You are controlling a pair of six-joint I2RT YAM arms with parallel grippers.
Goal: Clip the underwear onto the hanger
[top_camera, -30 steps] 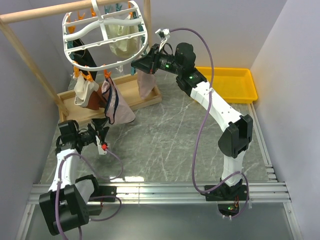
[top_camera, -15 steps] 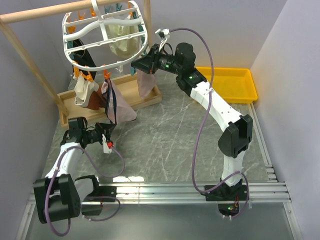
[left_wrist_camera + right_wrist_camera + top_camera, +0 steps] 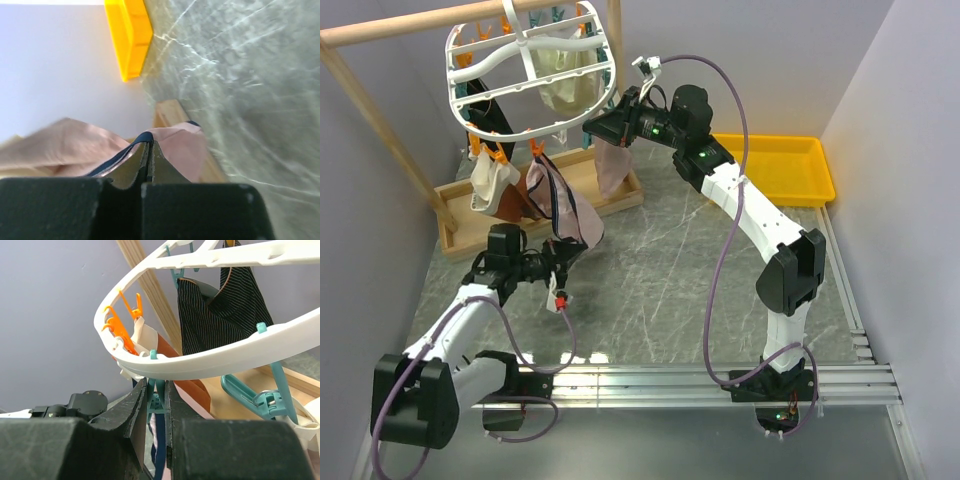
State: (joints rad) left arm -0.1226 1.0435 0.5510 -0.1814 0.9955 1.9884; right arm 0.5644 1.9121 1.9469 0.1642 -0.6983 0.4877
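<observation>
While the underwear (image 3: 556, 205), seemingly pegged by one side, hangs from the hanger (image 3: 225, 361) near the table's (image 3: 660, 270) far left corner, the low, outstretched left gripper (image 3: 149, 150) is clamped tight on its navy-trimmed free edge and, I judge, must lift it to the teal clothespin (image 3: 159, 401) pinched by the raised right gripper (image 3: 157, 390).

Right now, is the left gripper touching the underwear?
Touching. The left wrist view shows the left gripper shut on the navy-trimmed edge of the underwear, with the fabric pinched between its fingertips and no gap.
</observation>
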